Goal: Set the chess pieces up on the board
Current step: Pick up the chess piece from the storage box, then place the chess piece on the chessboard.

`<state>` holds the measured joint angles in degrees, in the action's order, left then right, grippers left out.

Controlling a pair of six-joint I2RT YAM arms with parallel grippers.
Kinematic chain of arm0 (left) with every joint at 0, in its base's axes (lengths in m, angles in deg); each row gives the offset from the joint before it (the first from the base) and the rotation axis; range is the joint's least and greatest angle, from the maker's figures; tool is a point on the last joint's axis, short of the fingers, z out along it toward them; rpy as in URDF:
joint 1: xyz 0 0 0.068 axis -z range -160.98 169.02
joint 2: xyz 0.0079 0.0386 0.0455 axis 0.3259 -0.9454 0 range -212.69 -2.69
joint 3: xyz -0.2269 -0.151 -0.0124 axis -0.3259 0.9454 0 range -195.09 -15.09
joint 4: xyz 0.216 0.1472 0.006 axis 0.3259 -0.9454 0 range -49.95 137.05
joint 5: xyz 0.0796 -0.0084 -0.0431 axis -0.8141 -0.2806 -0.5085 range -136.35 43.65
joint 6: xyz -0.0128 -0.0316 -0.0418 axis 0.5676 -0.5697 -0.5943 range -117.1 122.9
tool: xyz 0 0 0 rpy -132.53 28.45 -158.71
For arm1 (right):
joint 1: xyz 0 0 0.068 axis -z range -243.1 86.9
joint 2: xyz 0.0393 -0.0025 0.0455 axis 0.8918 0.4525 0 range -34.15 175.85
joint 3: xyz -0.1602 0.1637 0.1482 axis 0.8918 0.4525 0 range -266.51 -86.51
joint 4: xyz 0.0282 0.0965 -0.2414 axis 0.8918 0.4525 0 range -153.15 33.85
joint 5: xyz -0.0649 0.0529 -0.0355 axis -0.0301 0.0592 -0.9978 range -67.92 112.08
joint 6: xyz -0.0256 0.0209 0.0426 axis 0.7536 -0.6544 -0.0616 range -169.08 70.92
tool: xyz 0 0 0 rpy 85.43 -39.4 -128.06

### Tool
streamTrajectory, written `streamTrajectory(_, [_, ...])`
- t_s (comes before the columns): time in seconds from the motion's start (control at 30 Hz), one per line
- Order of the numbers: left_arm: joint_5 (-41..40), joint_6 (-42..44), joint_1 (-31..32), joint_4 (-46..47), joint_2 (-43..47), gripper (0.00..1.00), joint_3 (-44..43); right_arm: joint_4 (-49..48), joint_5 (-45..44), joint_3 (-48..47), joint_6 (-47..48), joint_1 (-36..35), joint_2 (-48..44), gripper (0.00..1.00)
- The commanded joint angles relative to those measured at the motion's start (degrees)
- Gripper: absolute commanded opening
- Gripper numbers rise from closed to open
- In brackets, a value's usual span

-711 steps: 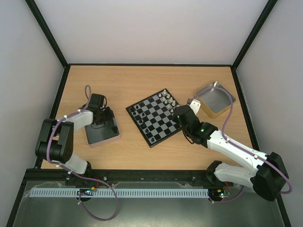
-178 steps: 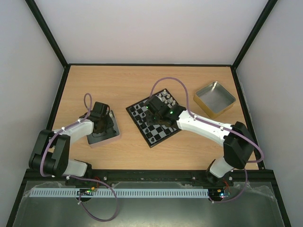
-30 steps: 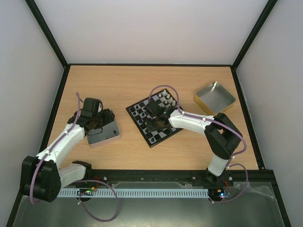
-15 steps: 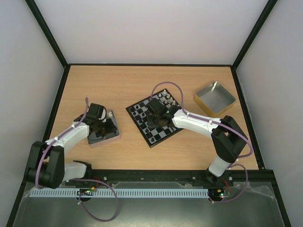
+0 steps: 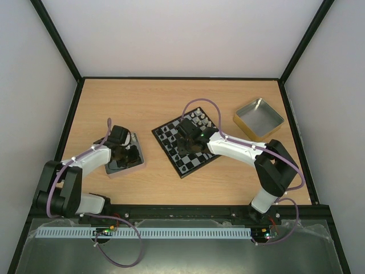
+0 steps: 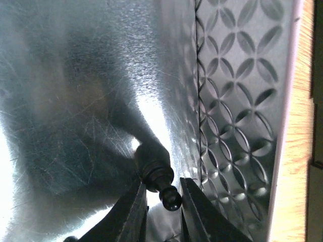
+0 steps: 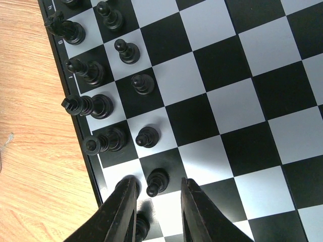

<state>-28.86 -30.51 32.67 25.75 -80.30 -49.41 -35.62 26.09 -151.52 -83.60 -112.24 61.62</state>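
The board (image 5: 195, 163) lies tilted at the table's middle. Black pieces (image 5: 167, 137) stand along its left edge and silvery-white pieces (image 5: 200, 118) at its far corner. My right gripper (image 5: 189, 145) hangs over the board's left part. In the right wrist view it (image 7: 159, 180) is open and straddles an upright black pawn (image 7: 157, 182) without touching it. My left gripper (image 5: 123, 153) is down inside the left tin (image 5: 134, 165). In the left wrist view its fingers (image 6: 162, 182) stand close on either side of a black pawn (image 6: 155, 167), with a thin gap on the left.
A second, empty metal tin (image 5: 258, 119) sits at the far right of the board. The left tin's patterned wall (image 6: 242, 101) stands just right of my left fingers. Black pieces (image 7: 96, 106) line the board's edge rows beside my right fingers.
My left arm has swung in and lowered its gripper into the left tin around a black pawn. My right gripper has shifted slightly over the board's left part.
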Motion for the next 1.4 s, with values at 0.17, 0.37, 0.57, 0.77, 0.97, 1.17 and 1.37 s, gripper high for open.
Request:
streamTrajectory(0.17, [-6.9, -1.0, 2.5, -0.6, -0.1, 0.08, -1.7, -1.5, -1.2, 0.6, -0.8, -0.2, -2.1, 0.24])
streamTrajectory(0.37, [-11.4, -1.0, 3.5, -2.6, 0.9, 0.02, -3.6, -2.4, -1.4, 1.7, -0.9, -0.1, -3.4, 0.24])
streamTrajectory(0.57, [-14.4, -0.1, 4.8, -6.9, 4.8, 0.02, -7.7, -3.8, -4.2, 3.1, -1.5, -0.1, -6.3, 0.24])
streamTrajectory(0.77, [-14.6, -0.2, 9.9, -9.7, 7.3, 0.02, -14.2, -6.6, -15.2, 8.1, -8.3, 1.2, -14.3, 0.24])
streamTrajectory(0.97, [-14.5, -1.2, 21.2, -9.7, 3.3, 0.02, -22.3, -7.6, -25.9, 15.2, -15.1, 3.7, -26.1, 0.25])
streamTrajectory(1.17, [-16.0, -0.1, 33.3, -11.5, -7.5, 0.02, -31.6, -6.5, -32.7, 20.7, -20.2, 4.5, -36.1, 0.28])
streamTrajectory(1.37, [-17.6, 0.9, 40.0, -16.2, -18.1, 0.02, -38.9, -5.9, -33.1, 23.6, -22.0, 4.6, -40.3, 0.3])
